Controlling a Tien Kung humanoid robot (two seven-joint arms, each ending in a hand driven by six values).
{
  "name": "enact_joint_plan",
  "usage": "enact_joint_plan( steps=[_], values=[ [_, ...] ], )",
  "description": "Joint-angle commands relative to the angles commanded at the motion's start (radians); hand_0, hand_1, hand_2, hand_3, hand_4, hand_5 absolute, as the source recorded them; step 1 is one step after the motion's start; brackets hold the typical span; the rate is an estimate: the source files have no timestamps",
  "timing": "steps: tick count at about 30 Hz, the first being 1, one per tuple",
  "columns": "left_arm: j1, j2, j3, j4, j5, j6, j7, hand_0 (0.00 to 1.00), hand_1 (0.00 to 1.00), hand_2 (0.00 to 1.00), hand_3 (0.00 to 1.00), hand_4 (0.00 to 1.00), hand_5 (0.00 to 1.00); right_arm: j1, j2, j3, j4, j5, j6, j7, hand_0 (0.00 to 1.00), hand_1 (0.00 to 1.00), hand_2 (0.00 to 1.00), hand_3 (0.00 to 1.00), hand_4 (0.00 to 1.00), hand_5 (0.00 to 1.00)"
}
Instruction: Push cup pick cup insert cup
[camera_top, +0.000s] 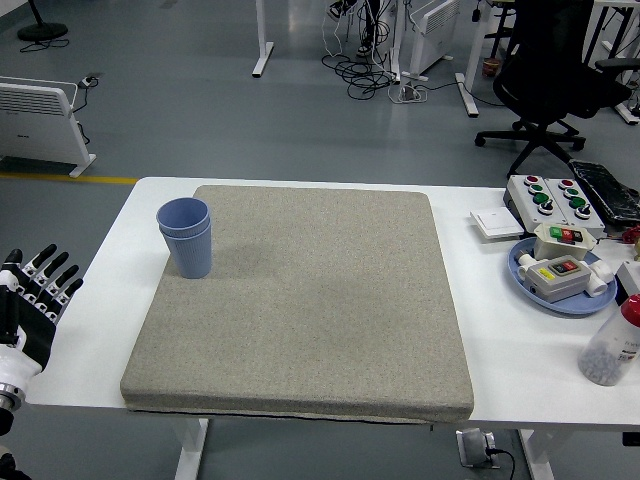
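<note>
Two blue cups, one nested inside the other, stand upright near the left edge of the grey mat. My left hand is at the picture's left edge, beside the table's left end and well short of the cups, its fingers spread and holding nothing. My right hand does not appear.
At the right end of the white table sit a blue plate with button boxes, a larger button box, a white switch plate and a clear bottle with a red cap. A black chair stands behind.
</note>
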Motion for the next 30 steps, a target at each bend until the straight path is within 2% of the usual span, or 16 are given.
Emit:
enact_joint_plan(
  steps=[4,5,10,11,30],
  values=[
    [-0.011,0.000,0.033,0.001,-0.021,-0.009,-0.007,0.816,0.862,0.889,0.858,0.657,0.998,-0.001,0.001,0.001,0.000,0.000,0.002,0.000,0.731,0.672,0.693,0.586,0.158,0.384],
    [-0.014,0.000,0.038,0.002,-0.025,-0.013,-0.008,0.891,0.919,0.954,0.922,0.664,0.998,-0.001,0.001,0.002,0.000,-0.002,0.003,-0.001,0.730,0.668,0.691,0.585,0.157,0.384],
    [-0.018,0.002,0.069,0.011,-0.036,-0.036,-0.007,0.891,0.919,0.954,0.922,0.664,0.998,-0.003,0.001,0.003,-0.001,-0.005,0.006,-0.003,0.730,0.668,0.691,0.585,0.157,0.384],
    [-0.018,0.002,0.073,0.013,-0.037,-0.038,-0.006,0.940,0.960,0.980,0.945,0.667,0.998,-0.003,0.001,0.003,-0.001,-0.004,0.006,-0.003,0.730,0.668,0.691,0.585,0.156,0.383],
    [-0.031,-0.006,0.113,0.073,-0.049,-0.032,-0.003,0.966,0.955,0.997,0.974,0.665,0.998,-0.015,-0.002,-0.001,0.001,0.003,0.011,-0.010,0.729,0.667,0.690,0.585,0.155,0.381]
  ],
)
